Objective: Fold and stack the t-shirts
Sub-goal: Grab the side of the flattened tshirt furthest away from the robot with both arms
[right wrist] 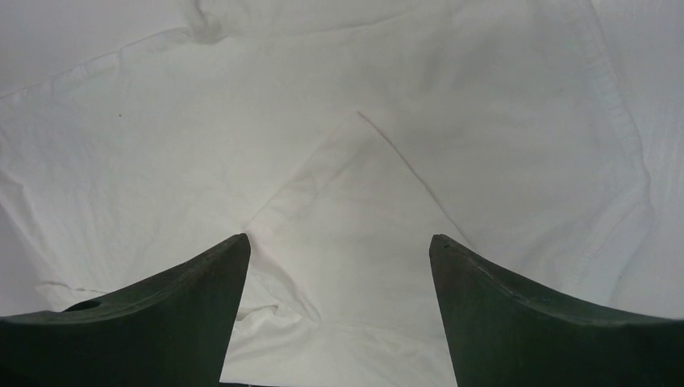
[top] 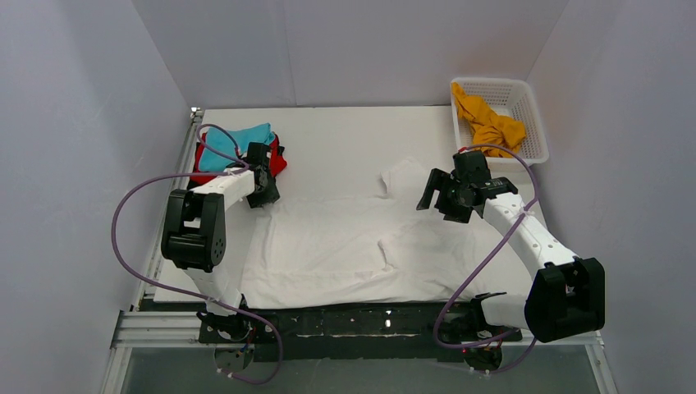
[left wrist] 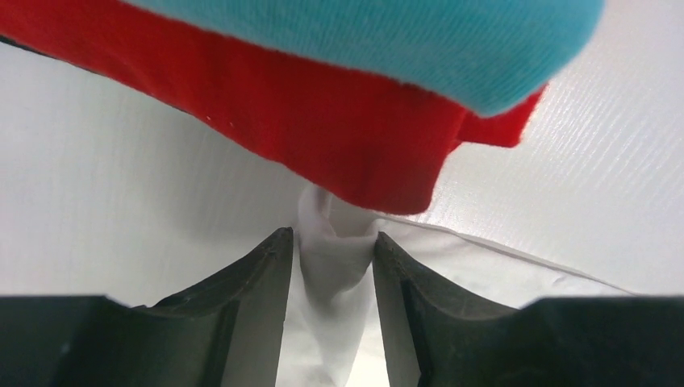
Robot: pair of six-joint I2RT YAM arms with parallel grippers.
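A large white t-shirt lies spread across the table's near half, with a sleeve folded onto its middle. My left gripper is at the shirt's far left corner, part open around a bunch of the white cloth. Just beyond it lies a pile with a teal t-shirt on a red one; both show close in the left wrist view, teal over red. My right gripper is open above the shirt's far right part, fingers spread over white cloth. An orange-yellow t-shirt lies in the basket.
A white lattice basket stands at the table's far right corner. Grey walls close in the left, back and right sides. A metal rail runs along the left edge. The arms' bases and purple cables sit at the near edge.
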